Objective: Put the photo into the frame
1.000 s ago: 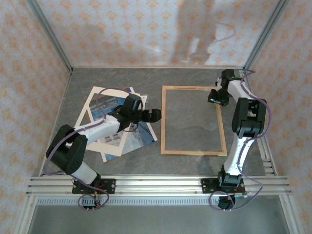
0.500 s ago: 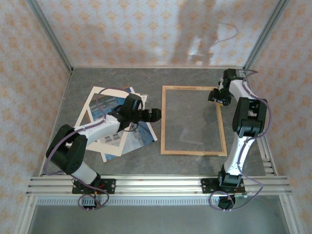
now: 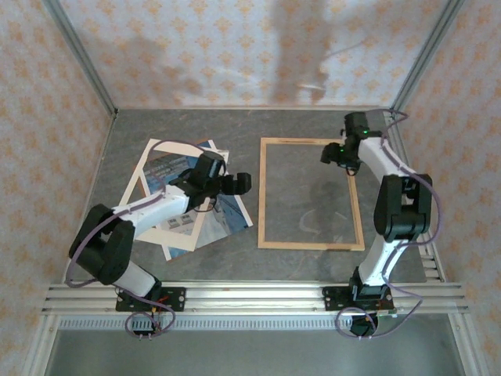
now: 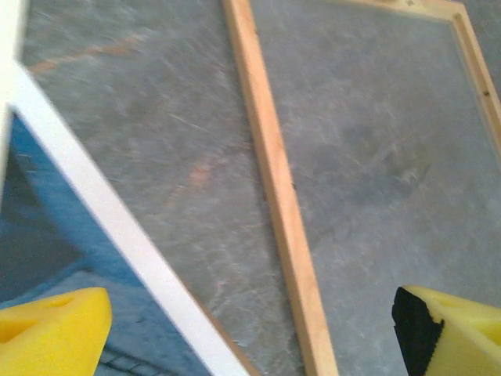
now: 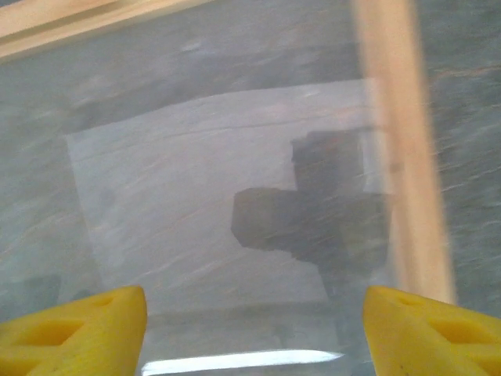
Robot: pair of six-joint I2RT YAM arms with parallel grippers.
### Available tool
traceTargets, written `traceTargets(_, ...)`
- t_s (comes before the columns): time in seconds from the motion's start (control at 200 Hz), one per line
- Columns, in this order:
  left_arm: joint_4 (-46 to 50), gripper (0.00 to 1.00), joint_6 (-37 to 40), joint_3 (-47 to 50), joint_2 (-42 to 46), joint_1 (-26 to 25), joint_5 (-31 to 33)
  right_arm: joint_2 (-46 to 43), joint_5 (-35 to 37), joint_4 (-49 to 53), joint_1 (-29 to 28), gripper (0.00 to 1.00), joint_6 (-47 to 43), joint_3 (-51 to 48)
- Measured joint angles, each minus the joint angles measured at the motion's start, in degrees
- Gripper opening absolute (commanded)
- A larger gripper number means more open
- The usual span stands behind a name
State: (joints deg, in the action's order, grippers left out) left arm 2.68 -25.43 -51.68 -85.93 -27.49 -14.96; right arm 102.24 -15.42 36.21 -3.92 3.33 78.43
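Nothing is inserted yet: the blue-sky paper photo (image 3: 232,218) lies beside the thin light-wood rectangular frame (image 3: 262,205), with left claw (image 3: 241,182) and right claw (image 3: 329,153) both released.

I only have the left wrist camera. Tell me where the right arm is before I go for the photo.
Observer: The right gripper hovers open over the far right corner of the frame, with nothing between its fingers.
Operator: Now tell me what is lying on the photo.
Observer: A cream mat board lies on the photo and covers much of it. The photo's near right corner sticks out toward the frame.
Operator: Give me my own gripper's place from above.
Observer: The left gripper is open over the photo's right edge, beside the frame's left strip.
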Motion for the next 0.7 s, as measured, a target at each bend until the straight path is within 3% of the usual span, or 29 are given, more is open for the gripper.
traceTargets(0.105,1.0,0.94,-0.2,1.6,4.3,2.9,3.1,-5.3,1.2,-2.2,-7.2,0.78,1.6,-4.4)
traceTargets(0.205,1.9,0.95,-0.2,3.6,8.4,5.4,5.7,-9.4,2.0,-3.1,-10.6,0.84,3.3,-8.9)
traceTargets(0.405,4.2,0.95,-1.2,6.8,14.1,6.2,8.6,-18.4,8.0,0.9,-8.3,0.99,10.4,-19.4)
traceTargets(0.701,4.4,0.95,-3.0,7.9,14.3,6.2,8.2,-23.6,10.7,9.5,-6.9,1.0,20.7,-29.2)
